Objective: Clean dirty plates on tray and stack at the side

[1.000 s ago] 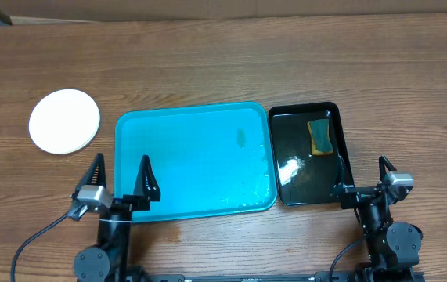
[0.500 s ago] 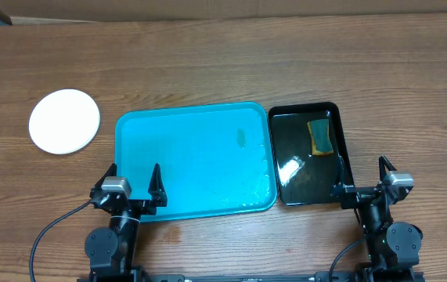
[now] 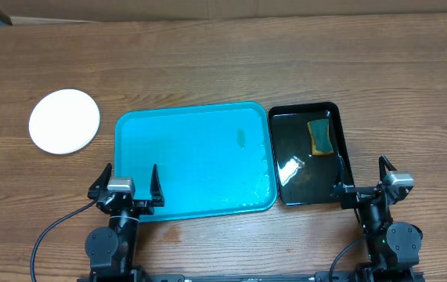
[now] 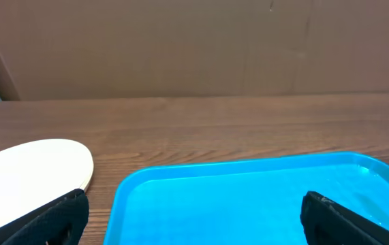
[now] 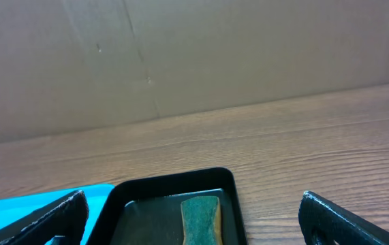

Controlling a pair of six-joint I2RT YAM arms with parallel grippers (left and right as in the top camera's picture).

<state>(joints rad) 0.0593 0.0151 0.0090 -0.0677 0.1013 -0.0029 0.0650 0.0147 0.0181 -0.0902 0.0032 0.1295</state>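
Plates (image 3: 64, 121) are on the table (image 3: 223, 63), just to the left of the turquoise tray (image 3: 194, 125). From above it looks like one white round pile, can't tell how many. Left gripper (image 3: 128, 178) hangs over the tray's near left corner, fingers spread wide, holding nothing. Right gripper (image 3: 360, 176) is spread wide too, at the near right corner of the black tray (image 3: 301, 178), which has a sponge (image 3: 319, 137) in it

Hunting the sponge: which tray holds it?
The smaller glossy black plastic tray, right of the large turquoise plastic tray; the green sponge lies inside.
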